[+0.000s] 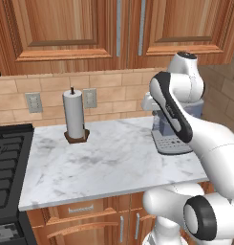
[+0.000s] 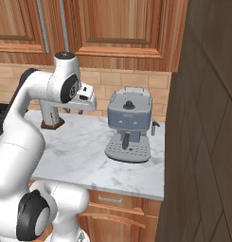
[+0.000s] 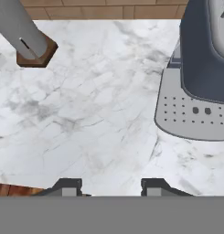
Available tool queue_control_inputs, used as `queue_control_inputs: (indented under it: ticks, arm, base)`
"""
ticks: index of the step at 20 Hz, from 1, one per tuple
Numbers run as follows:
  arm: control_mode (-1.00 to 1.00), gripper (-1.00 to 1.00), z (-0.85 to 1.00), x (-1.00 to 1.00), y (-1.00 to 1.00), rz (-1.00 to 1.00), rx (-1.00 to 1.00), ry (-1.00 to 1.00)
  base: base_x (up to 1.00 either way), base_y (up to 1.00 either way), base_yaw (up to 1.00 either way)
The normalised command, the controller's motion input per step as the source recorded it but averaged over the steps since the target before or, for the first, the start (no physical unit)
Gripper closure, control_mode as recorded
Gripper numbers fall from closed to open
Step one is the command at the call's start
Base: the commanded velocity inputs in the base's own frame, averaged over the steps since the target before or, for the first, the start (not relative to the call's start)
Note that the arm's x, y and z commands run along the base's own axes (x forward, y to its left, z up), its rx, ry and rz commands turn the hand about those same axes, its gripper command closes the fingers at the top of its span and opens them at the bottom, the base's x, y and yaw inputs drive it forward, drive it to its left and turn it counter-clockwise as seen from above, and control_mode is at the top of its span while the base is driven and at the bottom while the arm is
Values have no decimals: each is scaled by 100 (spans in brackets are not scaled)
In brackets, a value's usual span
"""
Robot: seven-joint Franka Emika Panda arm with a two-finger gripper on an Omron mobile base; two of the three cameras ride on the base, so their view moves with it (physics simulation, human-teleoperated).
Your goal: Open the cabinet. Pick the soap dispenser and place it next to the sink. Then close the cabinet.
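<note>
The cabinet (image 1: 66, 28) hangs above the counter, both doors shut, its two long silver handles (image 1: 119, 26) side by side at the middle seam; it is also at the top of the right base view (image 2: 117, 28). The soap dispenser is out of view, as is the sink. My gripper (image 3: 111, 187) hovers over the marble counter (image 3: 86, 114), pointing down at it between the paper towel roll and the coffee machine. Its fingertips (image 3: 70, 185) stand apart with nothing between them. In the right base view the gripper (image 2: 73, 111) hangs well below the cabinet doors.
A white paper towel roll (image 1: 74, 115) on a brown base stands at the back left of the counter. A grey-blue coffee machine (image 2: 129, 123) stands at the right. A black stove (image 1: 8, 158) borders the counter's left end. A brown tiled wall closes off the right.
</note>
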Motion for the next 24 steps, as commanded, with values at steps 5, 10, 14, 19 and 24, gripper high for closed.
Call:
queue_control_inputs:
  ticks: [5, 10, 14, 19, 24]
  arm:
    - [-100, -100, 0, -8, 0, 0, 0, -6]
    - [-100, -100, 1, -22, 0, 0, 0, -21]
    - [-100, -100, 8, -20, 1, -1, 0, -23]
    - [-100, -100, 16, -6, 7, -5, -3, -11]
    - [-100, -100, 23, 0, 10, -5, -3, -4]
  base:
    - [0, 0, 0]
    - [0, 0, 0]
    - [0, 0, 0]
    - [0, 0, 0]
    - [0, 0, 0]
